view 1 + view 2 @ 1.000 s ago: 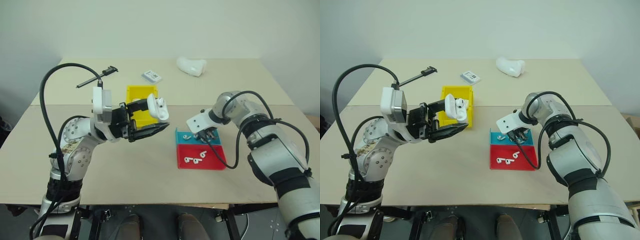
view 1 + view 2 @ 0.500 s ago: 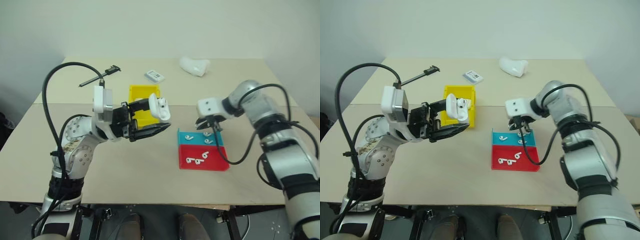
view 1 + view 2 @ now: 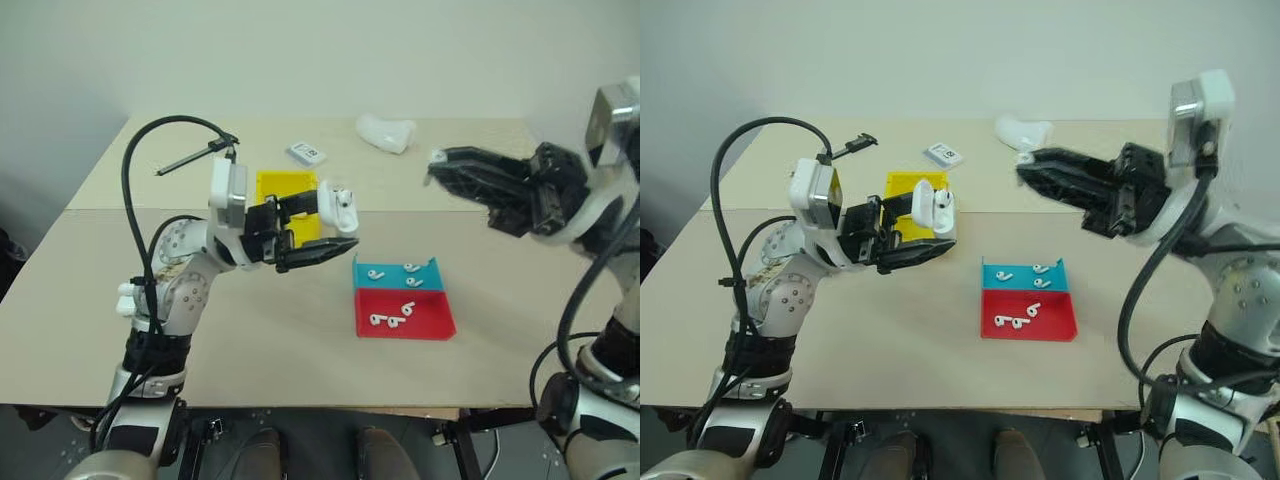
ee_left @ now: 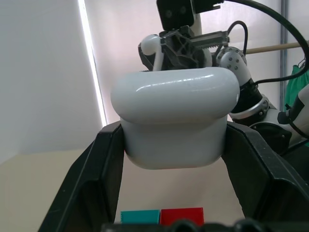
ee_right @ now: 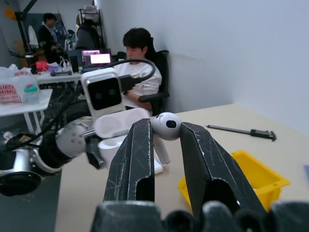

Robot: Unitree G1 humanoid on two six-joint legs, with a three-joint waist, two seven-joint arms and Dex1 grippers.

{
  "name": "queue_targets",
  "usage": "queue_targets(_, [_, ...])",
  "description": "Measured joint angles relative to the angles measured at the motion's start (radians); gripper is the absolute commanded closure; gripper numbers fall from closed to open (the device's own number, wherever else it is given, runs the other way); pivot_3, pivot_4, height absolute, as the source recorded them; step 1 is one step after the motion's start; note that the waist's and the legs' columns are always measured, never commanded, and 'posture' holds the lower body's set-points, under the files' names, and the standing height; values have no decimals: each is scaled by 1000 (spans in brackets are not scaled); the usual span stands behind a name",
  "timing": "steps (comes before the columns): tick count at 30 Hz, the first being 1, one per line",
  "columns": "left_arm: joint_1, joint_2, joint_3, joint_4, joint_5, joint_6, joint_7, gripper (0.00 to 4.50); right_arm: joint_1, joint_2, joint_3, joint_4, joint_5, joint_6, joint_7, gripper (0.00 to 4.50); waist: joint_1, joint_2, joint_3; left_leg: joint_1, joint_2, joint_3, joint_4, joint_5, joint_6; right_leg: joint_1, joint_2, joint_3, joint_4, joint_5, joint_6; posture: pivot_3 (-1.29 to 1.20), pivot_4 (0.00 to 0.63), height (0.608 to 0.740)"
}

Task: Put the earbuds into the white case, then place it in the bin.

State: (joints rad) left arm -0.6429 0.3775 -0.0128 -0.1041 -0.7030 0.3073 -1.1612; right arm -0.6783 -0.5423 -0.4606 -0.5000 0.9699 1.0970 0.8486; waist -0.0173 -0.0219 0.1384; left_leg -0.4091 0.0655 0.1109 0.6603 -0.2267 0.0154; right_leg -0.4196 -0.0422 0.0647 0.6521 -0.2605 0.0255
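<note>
While the red tray [image 3: 405, 315] lies nearest on the bench [image 3: 250, 330] with three earbuds [image 3: 390, 318] in it, the blue tray [image 3: 390, 273] touches it at its 12 o'clock side and carries three more. At about 9 o'clock from the trays, the left gripper [image 3: 335, 228] hangs above the bench, clenched on the white case [image 3: 336, 208], whose lid stands open. Just behind it, the bin [image 3: 288, 203] sits on the bench. At 2 o'clock from the trays, the right gripper [image 5: 166, 128] is raised, pinching one earbud [image 5: 165, 129] between its fingers and pointing toward the case. Farther back lie a small card [image 3: 306, 153], a lumpy white object [image 3: 385, 132] and a black caliper [image 3: 195, 154].
</note>
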Motion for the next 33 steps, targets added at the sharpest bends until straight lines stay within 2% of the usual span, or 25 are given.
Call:
queue_targets(5, [-20,-34,-27,28,13,0,-3,1718,11,65,59,-85,129,25,-248,3895,1,0,0,-3,0,-1,0,0,0,-2,0,0,-2,0,0,0,150,740])
queue_targets(9, [-25,-39,-30,43,16,0,-12,1718,16,60,95,-93,197,24,-357,3895,2,0,0,-5,0,-1,0,0,0,-2,0,-1,-3,0,0,0,150,740])
queue_targets(14, [-28,-46,-30,50,22,0,-20,1718,38,15,140,-101,244,17,-397,3895,2,0,0,-5,0,-1,0,0,0,-2,0,-2,-3,0,0,0,150,740])
queue_targets(22, [-27,-49,-31,52,36,0,-21,1718,71,-63,191,-111,262,-40,-374,3895,2,0,0,-5,0,-2,0,0,1,-2,0,-2,-4,0,0,0,150,740])
queue_targets(30, [-25,-46,-32,51,36,2,-7,1718,78,-132,229,-119,249,-91,-347,1190,2,0,0,-5,0,-3,0,0,1,-2,0,-2,-4,0,0,0,150,740])
queue_targets(33, [-20,-48,-33,40,35,2,-4,1718,87,-164,224,-118,254,-99,-335,1190,3,0,0,-5,0,-3,0,0,1,-2,0,-2,-4,0,0,0,150,740])
